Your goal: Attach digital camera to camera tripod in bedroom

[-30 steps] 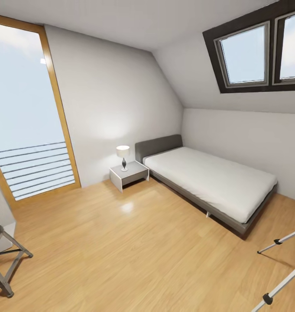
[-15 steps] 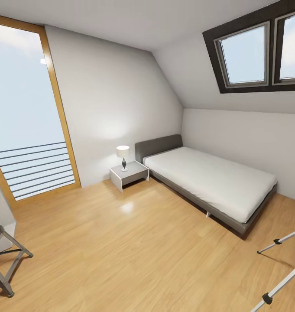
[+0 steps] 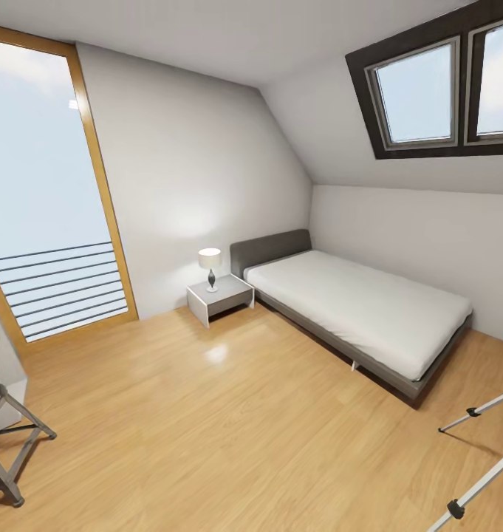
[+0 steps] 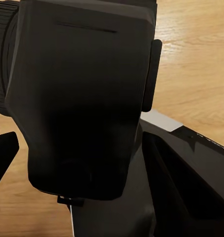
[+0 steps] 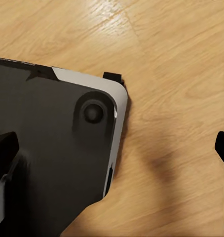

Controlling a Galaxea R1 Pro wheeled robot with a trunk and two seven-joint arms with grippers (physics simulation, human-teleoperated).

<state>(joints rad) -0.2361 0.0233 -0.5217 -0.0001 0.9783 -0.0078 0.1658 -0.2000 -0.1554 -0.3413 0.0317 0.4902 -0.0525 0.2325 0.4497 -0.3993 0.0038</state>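
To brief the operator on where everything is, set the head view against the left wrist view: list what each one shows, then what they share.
Head view: grey-framed bed with white mattress, white nightstand bearing a small table lamp, dark-framed skylight, and silver telescopic tripod legs at lower right.
Left wrist view: the boxy black digital camera close up, between the left gripper's fingers; whether it is clamped is unclear.
Both: light wood floor.

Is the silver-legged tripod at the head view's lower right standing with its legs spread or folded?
Spread, it seems: two silver legs of the camera tripod splay apart over the light wood floor. Its head is out of frame.
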